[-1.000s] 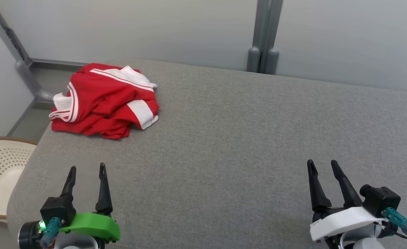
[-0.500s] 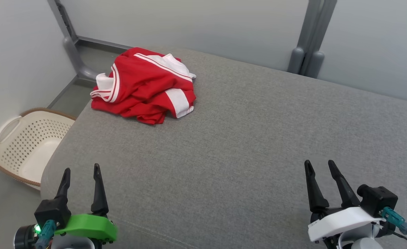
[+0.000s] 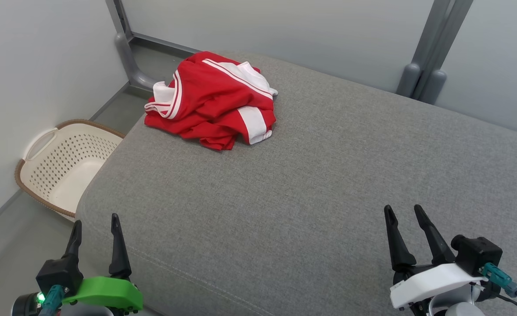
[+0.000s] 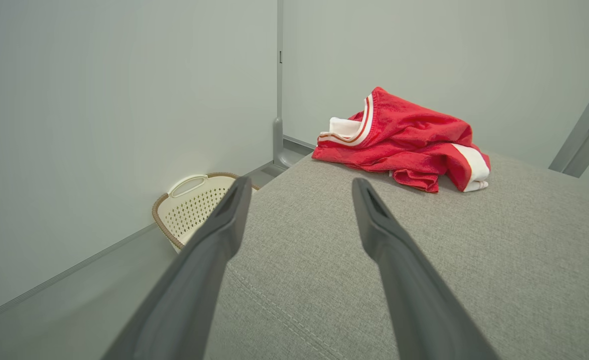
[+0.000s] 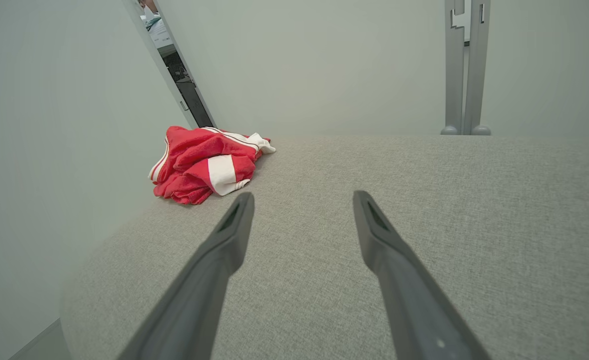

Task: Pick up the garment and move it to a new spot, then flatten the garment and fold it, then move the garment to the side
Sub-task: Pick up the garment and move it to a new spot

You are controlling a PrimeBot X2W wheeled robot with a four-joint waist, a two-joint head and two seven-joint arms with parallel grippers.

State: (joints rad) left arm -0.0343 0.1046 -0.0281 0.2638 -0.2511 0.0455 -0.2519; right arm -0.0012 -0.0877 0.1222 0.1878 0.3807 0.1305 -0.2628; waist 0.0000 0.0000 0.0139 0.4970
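Note:
The garment [image 3: 212, 102] is a red shirt with white stripes, lying crumpled in a heap at the far left corner of the grey padded surface [image 3: 311, 175]. It also lies ahead in the left wrist view [image 4: 404, 140] and to the left in the right wrist view [image 5: 202, 165]. My left gripper [image 3: 95, 222] stands open over the near left corner of the surface, well short of the garment, nothing between its fingers. My right gripper [image 3: 404, 212] stands open at the near right, far from the garment, also empty.
A cream perforated laundry basket [image 3: 61, 164] with a brown rim sits on the floor to the left of the surface, also in the left wrist view [image 4: 194, 205]. Pale walls with grey posts [image 3: 425, 74] close in behind and to the left.
The head camera has turned to the left, so the garment and basket sit further right in view. Both grippers stay open and have shifted a little at the near edge.

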